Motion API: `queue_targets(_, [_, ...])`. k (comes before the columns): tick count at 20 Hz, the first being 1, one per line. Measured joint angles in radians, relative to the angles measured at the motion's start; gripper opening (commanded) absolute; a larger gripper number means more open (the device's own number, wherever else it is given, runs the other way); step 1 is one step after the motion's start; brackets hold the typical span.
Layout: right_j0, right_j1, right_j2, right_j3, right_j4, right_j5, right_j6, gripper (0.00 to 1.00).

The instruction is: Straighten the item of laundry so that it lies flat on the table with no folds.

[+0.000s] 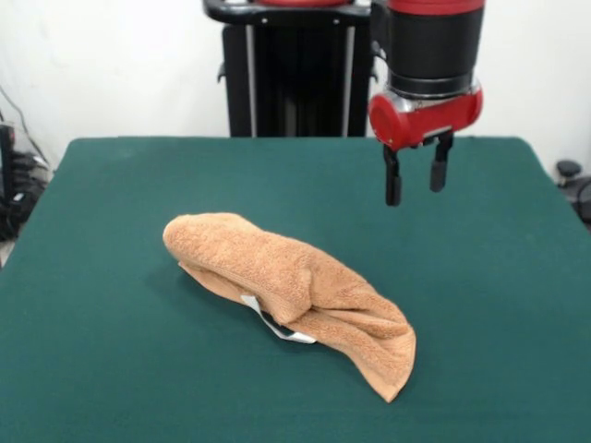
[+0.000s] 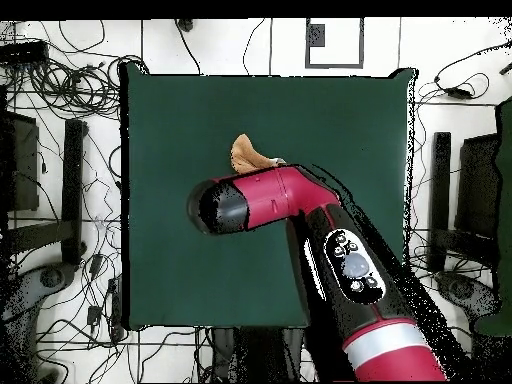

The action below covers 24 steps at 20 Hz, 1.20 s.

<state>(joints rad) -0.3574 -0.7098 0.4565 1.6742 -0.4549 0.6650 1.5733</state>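
From my station, the front camera shows a plain white wall (image 1: 111, 65) behind the rig, evenly lit. A dark stand with some equipment (image 1: 7, 175) sits at the left edge, and a small black round object (image 1: 568, 170) at the right edge. Looking straight down, I see a white tiled floor (image 2: 440, 110) with dark seams, strewn with tangled black cables (image 2: 75, 85). A dark-framed square panel (image 2: 334, 42) lies at the top.
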Motion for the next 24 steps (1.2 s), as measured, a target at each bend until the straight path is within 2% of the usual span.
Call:
queue_targets(10, [-0.019, 0.039, 0.006, -0.078, -0.007, 0.041, 0.000, 1.00])
queue_targets(24, [-0.103, 0.084, 0.043, -0.148, -0.039, 0.074, 0.000, 1.00])
